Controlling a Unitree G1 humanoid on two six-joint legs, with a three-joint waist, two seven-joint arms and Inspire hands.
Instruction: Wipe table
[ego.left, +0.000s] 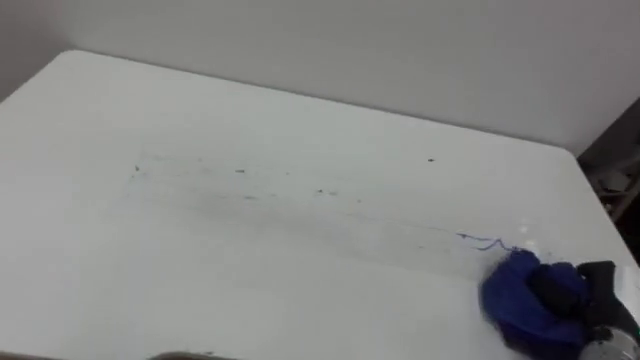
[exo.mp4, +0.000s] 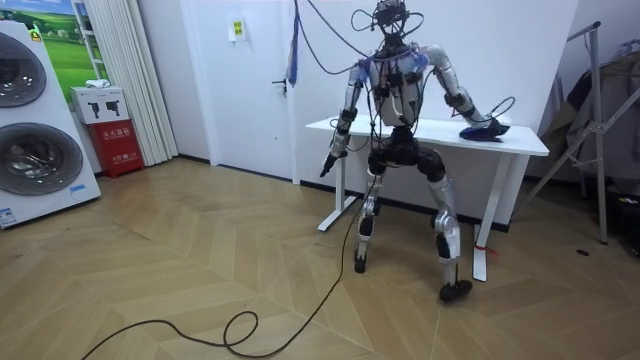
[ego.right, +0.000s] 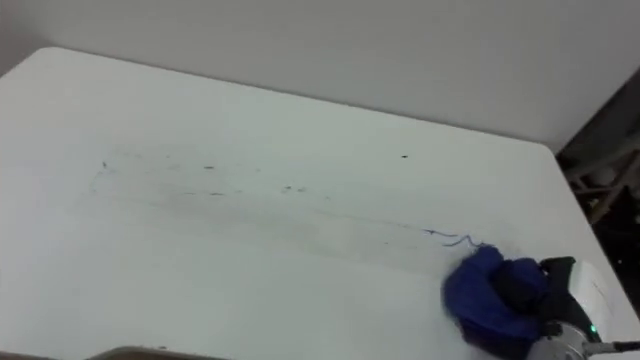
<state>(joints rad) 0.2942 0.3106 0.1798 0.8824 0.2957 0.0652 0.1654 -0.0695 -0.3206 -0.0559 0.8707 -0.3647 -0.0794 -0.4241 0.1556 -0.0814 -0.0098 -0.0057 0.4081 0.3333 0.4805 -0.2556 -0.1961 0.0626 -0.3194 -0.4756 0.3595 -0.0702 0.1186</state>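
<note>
We see a crumpled blue cloth (ego.left: 510, 295) at the right front corner of the smooth white tabletop (ego.left: 250, 270).
The right robot hand (ego.left: 560, 288), dark and cut off by the picture's edge, curls into the soft bunched folds and clutches them. A thin blue squiggle (ego.left: 480, 241) lies just beside the cloth, and faint grey specks (ego.left: 240, 172) cross the middle. The left robot hand (exo.mp4: 328, 165) hangs beside the table; it is open.

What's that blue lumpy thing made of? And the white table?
Blue cloth: probably soft fabric; it bunches into crumpled folds under the right hand. Table: looks like a hard, smooth white board, maybe laminate; dark specks and a blue squiggle sit on its surface.
</note>
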